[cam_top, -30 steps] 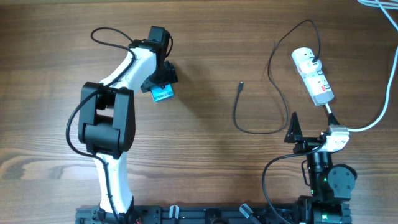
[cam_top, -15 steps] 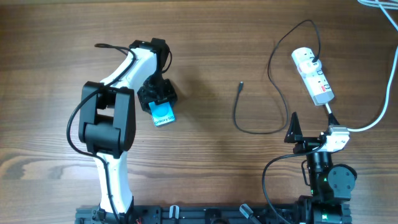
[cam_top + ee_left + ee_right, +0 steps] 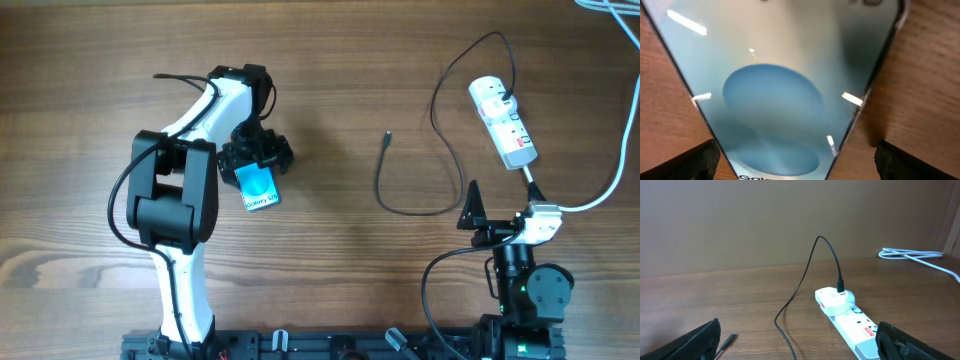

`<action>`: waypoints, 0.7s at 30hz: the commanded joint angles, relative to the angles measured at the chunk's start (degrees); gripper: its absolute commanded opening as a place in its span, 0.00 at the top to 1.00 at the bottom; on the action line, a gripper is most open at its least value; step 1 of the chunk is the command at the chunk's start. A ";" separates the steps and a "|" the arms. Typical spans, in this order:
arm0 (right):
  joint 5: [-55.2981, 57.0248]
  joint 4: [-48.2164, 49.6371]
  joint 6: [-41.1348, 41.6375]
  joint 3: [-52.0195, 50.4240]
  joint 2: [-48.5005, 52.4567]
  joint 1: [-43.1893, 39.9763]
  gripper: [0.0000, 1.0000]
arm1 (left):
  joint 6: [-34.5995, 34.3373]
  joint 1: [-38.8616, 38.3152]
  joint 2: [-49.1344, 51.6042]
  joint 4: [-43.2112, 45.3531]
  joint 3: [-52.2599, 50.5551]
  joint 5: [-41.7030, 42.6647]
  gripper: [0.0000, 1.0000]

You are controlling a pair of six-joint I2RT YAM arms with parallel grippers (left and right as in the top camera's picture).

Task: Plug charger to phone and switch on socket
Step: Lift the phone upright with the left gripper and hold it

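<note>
The phone point(image 3: 260, 188) lies screen up on the wooden table, teal-blue with "Galaxy" text at its near end. My left gripper point(image 3: 257, 157) is over its far end and open. In the left wrist view the phone point(image 3: 785, 85) fills the frame and the fingertips point(image 3: 700, 162) stand clear of its edges. The charger cable point(image 3: 440, 130) loops across the table to its plug tip point(image 3: 387, 135), lying free. The socket point(image 3: 503, 122) lies at the far right with a white adapter in it. My right gripper point(image 3: 472, 205) is open and empty, near the cable loop.
A thick white cord point(image 3: 600, 190) runs from the socket along the right edge. In the right wrist view the socket point(image 3: 855, 325), the adapter point(image 3: 835, 300), the cable point(image 3: 790, 310) and the plug tip point(image 3: 730, 338) lie ahead of my right gripper point(image 3: 800, 342).
My left gripper has carried the phone toward the table's front, then spread its fingers off it. The right arm, cable and socket have not moved.
</note>
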 commanded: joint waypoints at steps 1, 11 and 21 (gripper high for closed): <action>0.81 0.20 0.66 -0.07 -0.31 -0.35 0.00 | -0.55 -0.11 1.75 2.82 -0.76 -2.32 0.00; 0.79 0.20 0.68 -0.07 -0.31 -0.35 0.00 | -0.55 -0.22 1.75 3.89 -0.76 -2.32 0.00; 0.81 0.20 0.66 -0.07 -0.31 -0.35 0.00 | -0.55 -0.44 1.75 3.89 -0.76 -2.32 0.00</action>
